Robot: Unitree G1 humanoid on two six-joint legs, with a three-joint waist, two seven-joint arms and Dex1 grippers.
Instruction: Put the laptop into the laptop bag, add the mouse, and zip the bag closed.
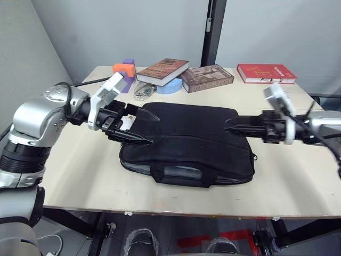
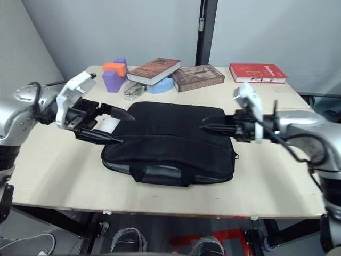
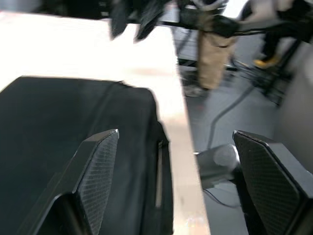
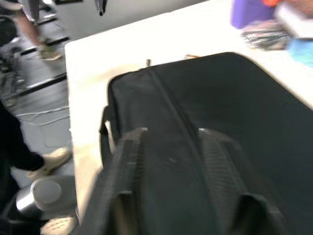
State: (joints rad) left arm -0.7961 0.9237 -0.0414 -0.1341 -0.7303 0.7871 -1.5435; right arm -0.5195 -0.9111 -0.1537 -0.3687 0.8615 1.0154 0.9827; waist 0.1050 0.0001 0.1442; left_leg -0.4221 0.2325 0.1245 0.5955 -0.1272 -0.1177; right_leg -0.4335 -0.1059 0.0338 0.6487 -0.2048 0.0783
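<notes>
The black laptop bag [image 1: 189,141] lies flat in the middle of the table, handles [image 1: 180,176] toward the front edge. A grey strip [image 1: 181,171] shows in the bag's front opening behind the handles, probably the laptop's edge. My left gripper [image 1: 151,129] is open over the bag's left end, its fingers [image 3: 100,166] spread wide with nothing between them. A small white patch [image 1: 127,124] sits behind those fingers; I cannot tell whether it is the mouse. My right gripper [image 1: 228,125] hovers over the bag's right part, fingers [image 4: 132,152] slightly apart astride the zip seam, so open.
Along the table's back stand a brown book [image 1: 162,71], a second book [image 1: 206,78] and a red book [image 1: 265,73]. Purple and orange blocks [image 1: 125,68], a blue tape roll [image 1: 170,87] and a clear packet [image 1: 144,91] lie behind the bag.
</notes>
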